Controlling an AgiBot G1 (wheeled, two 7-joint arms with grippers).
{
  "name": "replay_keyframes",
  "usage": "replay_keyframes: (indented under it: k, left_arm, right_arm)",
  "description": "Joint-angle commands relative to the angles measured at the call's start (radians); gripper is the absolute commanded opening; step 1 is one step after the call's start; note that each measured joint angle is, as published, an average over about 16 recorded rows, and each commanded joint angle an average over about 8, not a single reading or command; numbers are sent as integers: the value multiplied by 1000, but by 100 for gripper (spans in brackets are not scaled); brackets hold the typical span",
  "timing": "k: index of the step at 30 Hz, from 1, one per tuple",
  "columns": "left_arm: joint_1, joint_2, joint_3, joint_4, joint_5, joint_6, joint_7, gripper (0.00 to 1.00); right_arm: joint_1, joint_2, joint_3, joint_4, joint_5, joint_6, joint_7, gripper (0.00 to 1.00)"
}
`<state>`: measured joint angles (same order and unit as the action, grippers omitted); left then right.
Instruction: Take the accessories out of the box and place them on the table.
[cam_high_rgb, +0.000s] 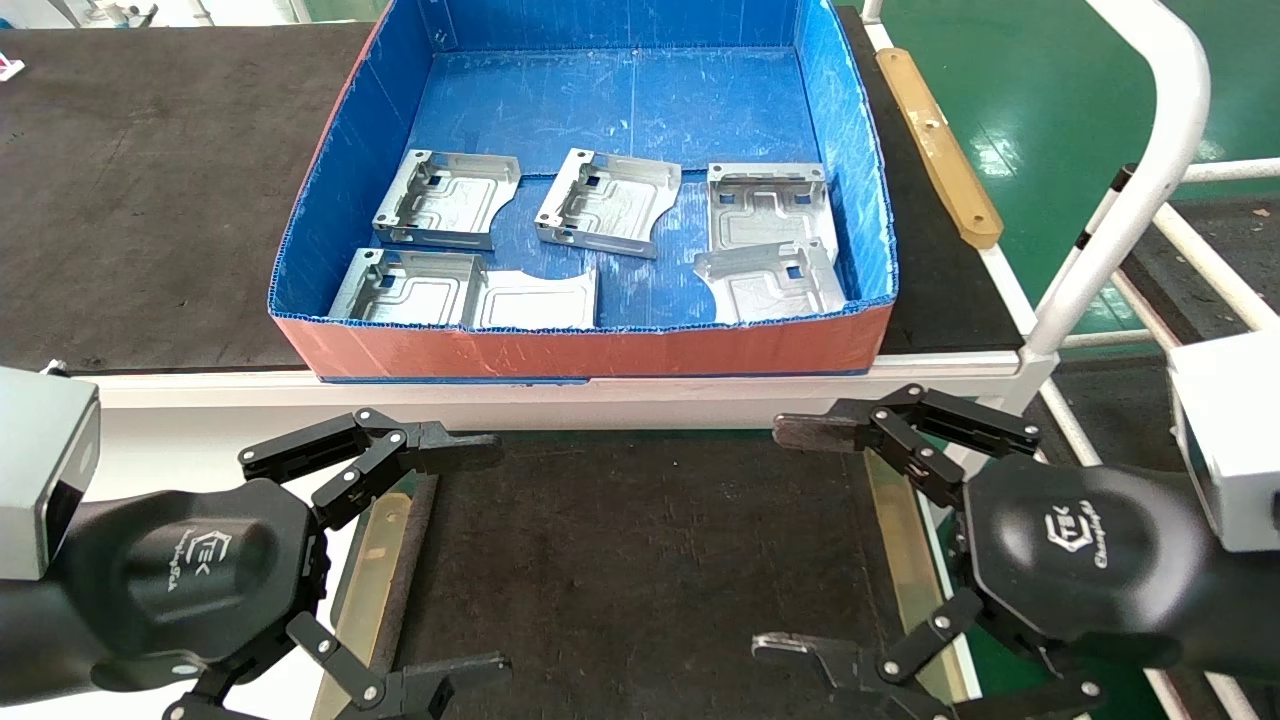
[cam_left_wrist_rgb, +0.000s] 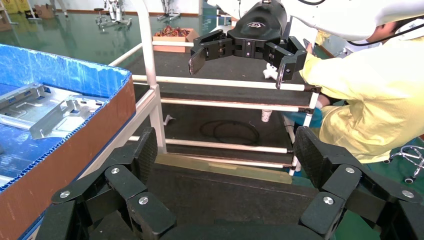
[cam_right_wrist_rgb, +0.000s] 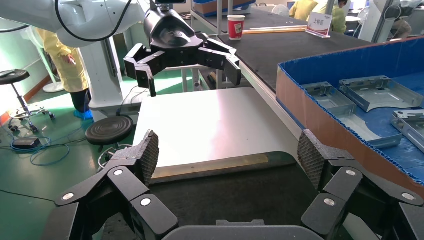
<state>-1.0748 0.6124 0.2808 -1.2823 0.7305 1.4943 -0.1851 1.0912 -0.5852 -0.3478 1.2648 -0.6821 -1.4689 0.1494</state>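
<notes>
Both arms hover low over the table (cam_high_rgb: 640, 560), facing each other across its dark mat. The left gripper (cam_high_rgb: 480, 555) sits at the mat's left edge with its fingers spread wide and nothing between them; the right gripper (cam_high_rgb: 790, 540) mirrors it at the right edge, likewise spread apart and empty. Beyond the table's white edge stands the box (cam_high_rgb: 590, 352) – blue inside, orange-red outside. The accessories (cam_high_rgb: 600, 200) all lie on its floor: six silver plates, three toward the middle, three along the near wall – none on the table yet
</notes>
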Motion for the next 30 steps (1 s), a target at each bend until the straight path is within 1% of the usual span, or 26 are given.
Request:
replay_keyframes:
  k: [1,19,24,30]
  left_arm:
    - [0,0,0,0,0,0,0,100]
    - [-4,5,2,0,5,-10,-3,100]
    - [-29,21,4,4,20,-50,-18,100]
    - [-90,62,17,26,69,-120,-39,100]
  right_arm:
    - [0,0,0,0,0,0,0,100]
    - [0,0,0,0,0,0,0,100]
    - [0,0,0,0,0,0,0,100]
    - [0,0,0,0,0,0,0,100]
